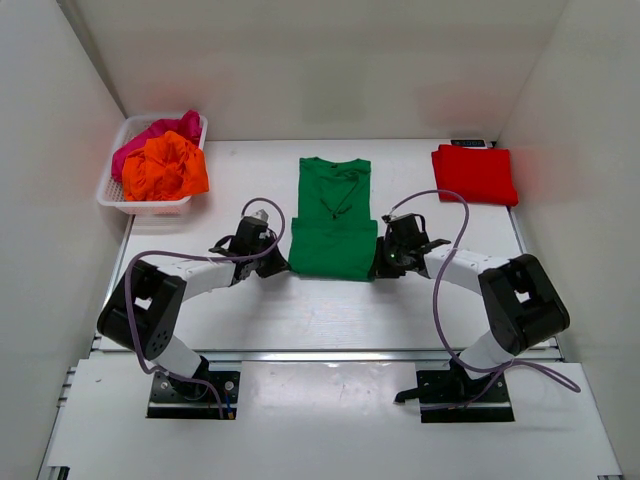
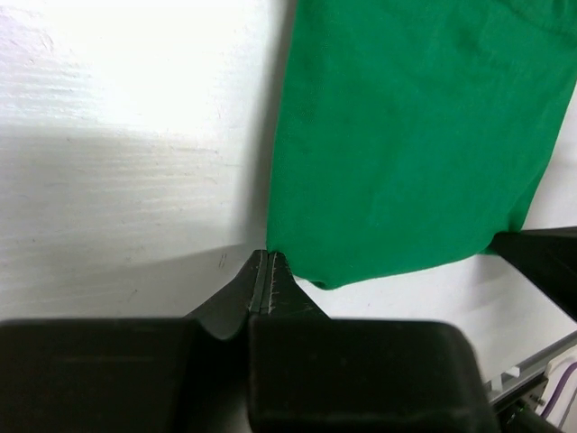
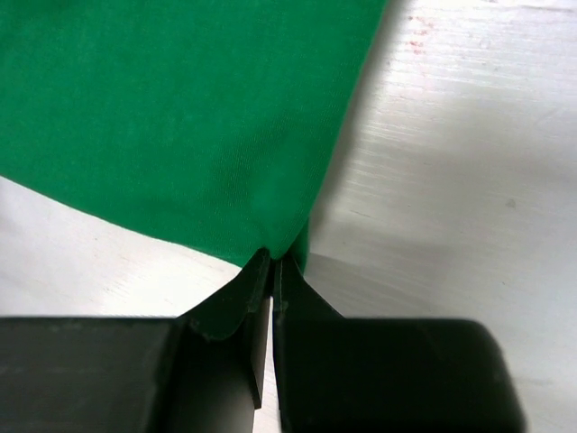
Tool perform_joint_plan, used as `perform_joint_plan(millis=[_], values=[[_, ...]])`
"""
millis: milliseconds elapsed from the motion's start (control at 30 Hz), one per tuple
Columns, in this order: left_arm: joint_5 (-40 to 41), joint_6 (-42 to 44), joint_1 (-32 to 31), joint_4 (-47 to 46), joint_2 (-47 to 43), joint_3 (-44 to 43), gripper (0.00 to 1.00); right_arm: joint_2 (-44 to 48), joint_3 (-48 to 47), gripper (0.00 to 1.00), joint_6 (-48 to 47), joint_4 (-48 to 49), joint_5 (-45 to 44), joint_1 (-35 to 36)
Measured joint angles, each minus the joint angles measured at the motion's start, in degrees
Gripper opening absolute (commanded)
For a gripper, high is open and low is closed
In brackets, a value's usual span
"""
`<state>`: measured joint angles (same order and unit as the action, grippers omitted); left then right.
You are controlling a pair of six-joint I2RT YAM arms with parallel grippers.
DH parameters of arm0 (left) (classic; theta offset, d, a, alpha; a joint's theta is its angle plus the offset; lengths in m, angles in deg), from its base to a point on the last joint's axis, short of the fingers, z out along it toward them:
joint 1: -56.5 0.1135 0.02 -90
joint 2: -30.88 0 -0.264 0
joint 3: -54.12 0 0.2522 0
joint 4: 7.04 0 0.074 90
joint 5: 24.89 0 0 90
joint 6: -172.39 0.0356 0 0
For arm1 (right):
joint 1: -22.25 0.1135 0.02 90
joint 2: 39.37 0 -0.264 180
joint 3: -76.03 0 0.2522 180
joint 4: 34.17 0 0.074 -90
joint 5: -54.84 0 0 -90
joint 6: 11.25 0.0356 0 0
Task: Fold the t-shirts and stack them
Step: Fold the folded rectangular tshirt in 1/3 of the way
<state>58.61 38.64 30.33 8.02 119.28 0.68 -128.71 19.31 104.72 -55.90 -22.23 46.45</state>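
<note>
Green short-sleeved cloth t-shirt [image 1: 333, 215], centre of the overhead view, lying flat on the white table [image 1: 330, 310] with its collar toward the top of the frame and its hem folded up to mid-shirt. Its outline is a narrow rectangle, which suggests the sleeves are turned in. The left tool [image 1: 286, 264] sits at the lower left corner of the fold, and the right tool [image 1: 379, 268] at the lower right corner. In the left wrist view the left tool [image 2: 269, 271] has its jaws pressed together, the folded corner of the shirt [image 2: 406, 135] meeting their tip. In the right wrist view the right tool [image 3: 272, 275] is likewise closed, nipping the other corner of the cloth [image 3: 180, 117].

A red folded cloth t-shirt [image 1: 475, 173] lies at upper right. A white plastic lattice basket [image 1: 112, 195] at upper left holds a crumpled orange t-shirt [image 1: 165, 170] and a magenta-pink t-shirt [image 1: 150, 135].

Step in hand, by judgement: the drag of the half-folded green shirt toward the robot, both corners taken. The next move calls for drawing both corners together along the table toward the robot at an even pace, so the fold line lies straight.
</note>
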Motion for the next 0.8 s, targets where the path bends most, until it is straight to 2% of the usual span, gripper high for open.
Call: perform_joint_plan(millis=[300, 567, 800], values=[[-3.5, 3.1, 0.4, 2.9, 0.1, -0.1, 0.0, 1.3, 0.3, 0.0, -3.5, -2.2, 3.5, -1.4], [-8.4, 7.9, -1.2, 12.2, -0.1, -2.4, 0.0, 4.7, 0.0, 0.0, -7.7, -8.6, 7.7, -0.9], [-10.6, 7.7, -3.1, 18.0, -6.6, -0.8, 0.0, 10.1, 0.1, 0.0, -9.5, -15.3, 11.6, 0.8]])
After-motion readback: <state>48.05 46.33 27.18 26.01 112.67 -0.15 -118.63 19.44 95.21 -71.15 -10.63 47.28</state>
